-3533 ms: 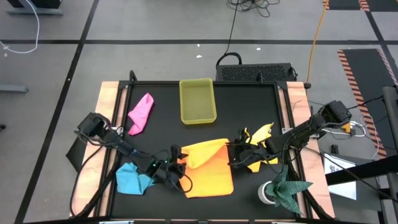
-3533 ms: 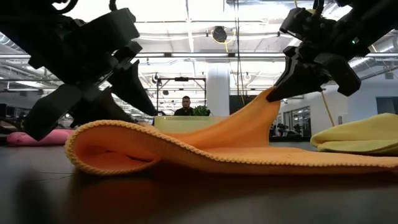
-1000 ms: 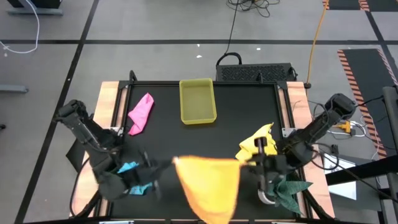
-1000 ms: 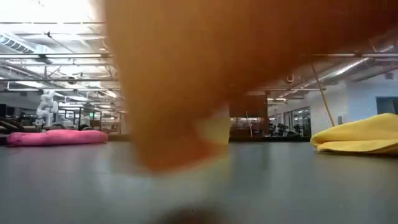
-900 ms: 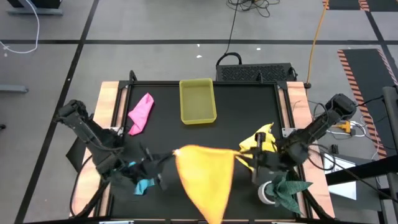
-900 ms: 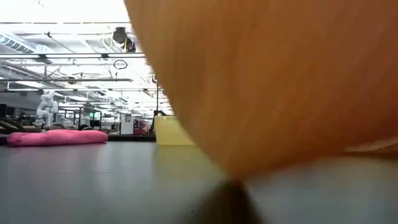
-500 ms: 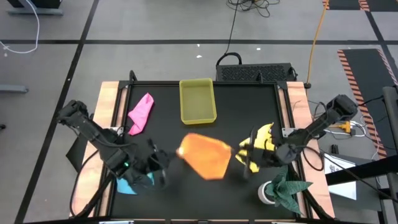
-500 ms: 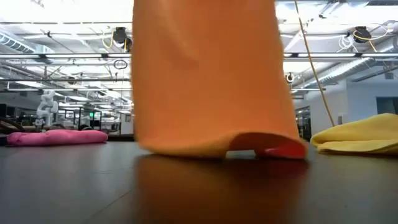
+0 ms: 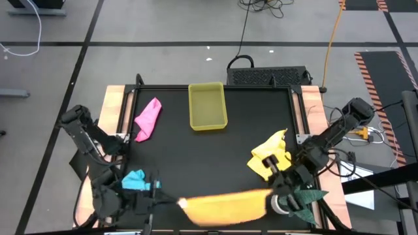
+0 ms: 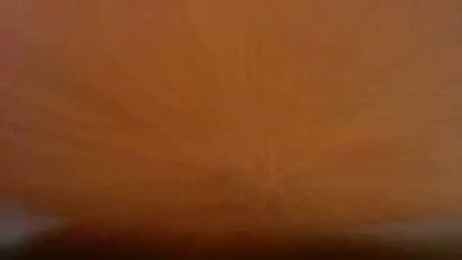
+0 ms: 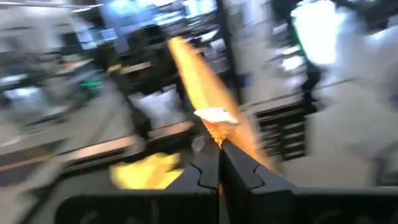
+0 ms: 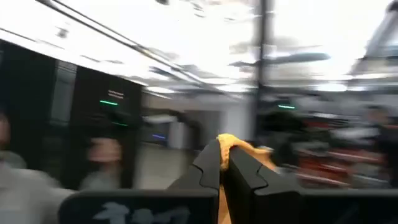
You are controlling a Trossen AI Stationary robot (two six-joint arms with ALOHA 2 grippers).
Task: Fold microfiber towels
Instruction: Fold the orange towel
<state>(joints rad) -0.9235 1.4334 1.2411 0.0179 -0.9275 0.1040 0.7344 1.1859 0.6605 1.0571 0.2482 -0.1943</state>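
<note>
The orange towel (image 9: 223,207) stretches as a narrow band along the table's near edge between my two grippers, and it fills the low view (image 10: 231,130). My left gripper (image 9: 177,203) is shut on its left end and my right gripper (image 9: 270,194) on its right end. The light blue towel (image 9: 134,181) lies bunched at the near left. At the far left lies the pink towel (image 9: 147,119), and the yellow towel (image 9: 268,155) is crumpled at the right. My left gripper pinches the orange towel's left end (image 11: 215,134) between its two shut fingers, coming roughly level from the table's left. The cloth runs away from the fingertips, a white tag (image 11: 215,115) just past them. My right gripper pinches the towel's right end (image 12: 227,143) between its shut fingers, coming from the table's right and tipped upward. A small bunch of cloth shows above the fingertips. The towel spans the gap between the two grippers.
A translucent yellow tray (image 9: 208,106) stands at the table's far middle. A dark green plant (image 9: 304,199) sits in a white pot (image 9: 281,205) at the near right, close to my right gripper. The table's middle (image 9: 209,160) is bare black.
Both grippers swung the orange towel from the near edge out over the table's middle, then back toward the near edge, their wrists turning. The towel, which hung as a broad sheet, now shows as a narrow band stretched between them.
</note>
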